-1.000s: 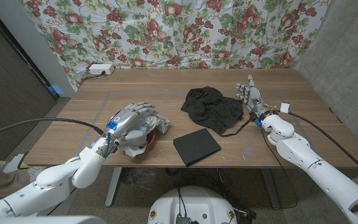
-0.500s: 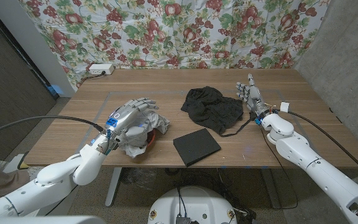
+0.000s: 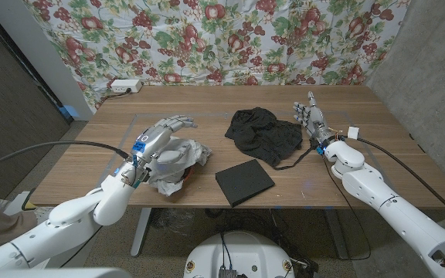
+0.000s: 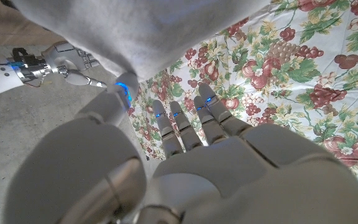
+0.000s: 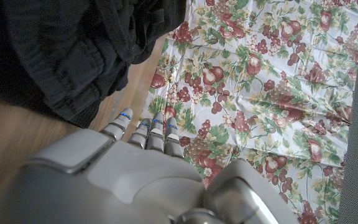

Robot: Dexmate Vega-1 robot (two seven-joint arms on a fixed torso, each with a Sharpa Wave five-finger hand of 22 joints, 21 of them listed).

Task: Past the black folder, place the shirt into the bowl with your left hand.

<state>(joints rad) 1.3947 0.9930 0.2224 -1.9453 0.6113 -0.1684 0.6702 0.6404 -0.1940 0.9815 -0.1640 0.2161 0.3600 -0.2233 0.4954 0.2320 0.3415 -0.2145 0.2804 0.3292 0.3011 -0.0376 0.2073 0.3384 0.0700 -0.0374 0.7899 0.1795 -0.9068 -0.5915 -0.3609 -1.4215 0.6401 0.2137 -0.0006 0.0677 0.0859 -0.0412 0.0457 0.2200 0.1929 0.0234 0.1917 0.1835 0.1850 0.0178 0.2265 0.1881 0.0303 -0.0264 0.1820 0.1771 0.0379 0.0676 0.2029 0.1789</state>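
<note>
A crumpled light grey shirt (image 3: 180, 158) is heaped on the bowl (image 3: 185, 177), of which just a bit of red rim shows at the table's front left. My left hand (image 3: 159, 140) hovers over the shirt's left side with its fingers apart and nothing in them. In the left wrist view the shirt (image 4: 148, 31) hangs close beyond the spread fingers (image 4: 185, 121). The black folder (image 3: 243, 181) lies flat to the right of the bowl. My right hand (image 3: 310, 118) stands with fingers straight beside a black garment (image 3: 263, 133).
A white power strip (image 3: 124, 85) sits at the far left corner of the table (image 3: 361, 108). A thin black cable (image 3: 296, 161) trails from the black garment toward my right arm. A floral cloth (image 3: 230, 38) hangs behind the table.
My left hand has lifted off the shirt, drawing slightly left. The shirt stays heaped on the bowl. The right hand has not moved.
</note>
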